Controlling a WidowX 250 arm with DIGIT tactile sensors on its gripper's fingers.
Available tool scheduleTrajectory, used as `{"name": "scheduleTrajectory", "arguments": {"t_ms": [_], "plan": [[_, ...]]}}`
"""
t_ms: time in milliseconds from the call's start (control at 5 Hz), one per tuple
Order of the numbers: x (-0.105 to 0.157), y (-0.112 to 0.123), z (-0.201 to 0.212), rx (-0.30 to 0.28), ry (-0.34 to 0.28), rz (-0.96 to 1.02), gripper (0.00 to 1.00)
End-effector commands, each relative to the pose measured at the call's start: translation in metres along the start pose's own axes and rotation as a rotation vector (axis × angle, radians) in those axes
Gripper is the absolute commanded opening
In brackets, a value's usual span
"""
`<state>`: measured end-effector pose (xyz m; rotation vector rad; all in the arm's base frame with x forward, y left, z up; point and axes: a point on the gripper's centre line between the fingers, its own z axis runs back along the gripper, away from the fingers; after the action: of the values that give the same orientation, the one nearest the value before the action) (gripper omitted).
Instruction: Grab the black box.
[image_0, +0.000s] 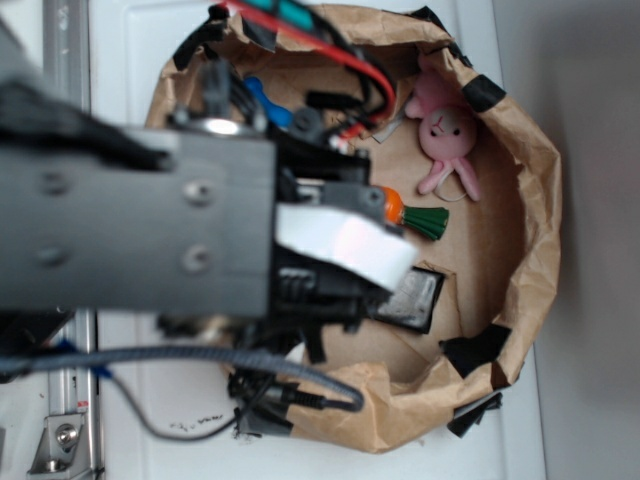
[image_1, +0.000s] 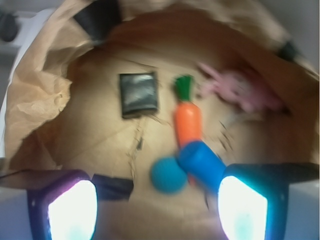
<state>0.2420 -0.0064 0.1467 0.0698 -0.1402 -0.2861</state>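
The gripper (image_1: 155, 212) stood wide open and empty; it should move toward the black box (image_1: 138, 93), upper left of centre, avoiding the carrot (image_1: 187, 122).

In the exterior view the arm (image_0: 130, 225) is a broad, blurred grey block filling the left half, with round screw heads set in its face and black edging along the top. At its 3 o'clock end sits a black housing (image_0: 320, 185) wrapped by a white band (image_0: 345, 245). Red cables (image_0: 345, 55) arch over it toward 12 o'clock, beside a teal strip. A grey braided cable (image_0: 200, 365) runs out at 6 o'clock, looping to a black plug. In the wrist view the claw (image_1: 157, 207) shows two dark fingers (image_1: 67, 205) at 7 and 5 o'clock, their inner faces glowing white with purple and cyan fringes.
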Motion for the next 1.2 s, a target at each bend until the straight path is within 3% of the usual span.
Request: {"name": "scheduleTrajectory", "arguments": {"t_ms": [0,200,400,800,1000], "plan": [[0.015,0.03,-0.037,-0.016,0.028,0.022,1.0],[0.033,0.018,-0.042,-0.049,0.039,-0.022,1.0],[0.043,-0.012,-0.054,-0.056,0.063,-0.077,1.0],[0.055,-0.052,-0.106,-0.044,0.152,-0.118,1.0],[0.059,-0.043,-0.136,-0.026,0.184,-0.09,1.0]]}}
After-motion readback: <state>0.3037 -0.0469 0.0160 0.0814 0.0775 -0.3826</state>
